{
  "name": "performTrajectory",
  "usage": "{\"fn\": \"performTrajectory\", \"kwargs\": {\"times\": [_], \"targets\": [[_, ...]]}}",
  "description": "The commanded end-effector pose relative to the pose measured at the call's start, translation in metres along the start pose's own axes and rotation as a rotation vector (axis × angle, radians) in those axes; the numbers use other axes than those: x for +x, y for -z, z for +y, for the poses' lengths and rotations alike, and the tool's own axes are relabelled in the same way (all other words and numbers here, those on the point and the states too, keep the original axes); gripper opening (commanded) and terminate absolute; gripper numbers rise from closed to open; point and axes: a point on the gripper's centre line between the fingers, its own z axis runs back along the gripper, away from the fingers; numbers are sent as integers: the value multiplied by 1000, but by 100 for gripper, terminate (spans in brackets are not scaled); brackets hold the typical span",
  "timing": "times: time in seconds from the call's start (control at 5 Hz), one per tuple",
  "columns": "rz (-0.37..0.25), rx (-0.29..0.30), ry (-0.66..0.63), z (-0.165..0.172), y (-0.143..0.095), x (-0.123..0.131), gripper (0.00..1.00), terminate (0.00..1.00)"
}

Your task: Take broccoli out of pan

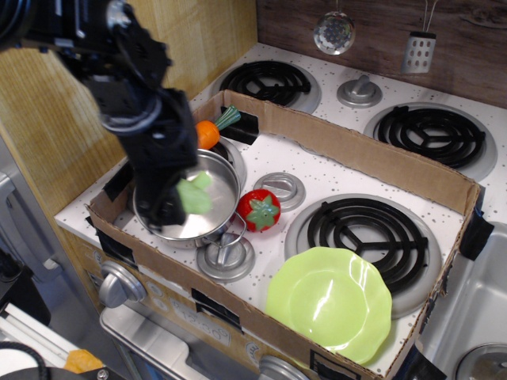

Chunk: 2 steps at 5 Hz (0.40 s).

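The shiny steel pan [215, 207] stands at the front left of the cardboard-walled stove top. My black gripper [181, 202] hangs over the pan's left half and is shut on the pale-green broccoli [194, 192], which is lifted clear of the pan floor, about level with the rim. The arm comes down from the upper left and hides the pan's left side.
A red tomato [261, 210] sits right next to the pan's right side. An orange carrot [209, 131] lies behind the pan. A lime-green plate [331, 302] rests at the front right over a burner. A cardboard wall [372, 158] rings the area.
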Motion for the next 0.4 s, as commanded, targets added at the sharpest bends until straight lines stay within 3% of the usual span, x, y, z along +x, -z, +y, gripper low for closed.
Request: {"fn": "performTrajectory", "kwargs": {"times": [0.0,0.2], "targets": [[-40,-5,-70,-11,0,25,0,0],[-41,-4,-104,-22,1,45,0,0]]}}
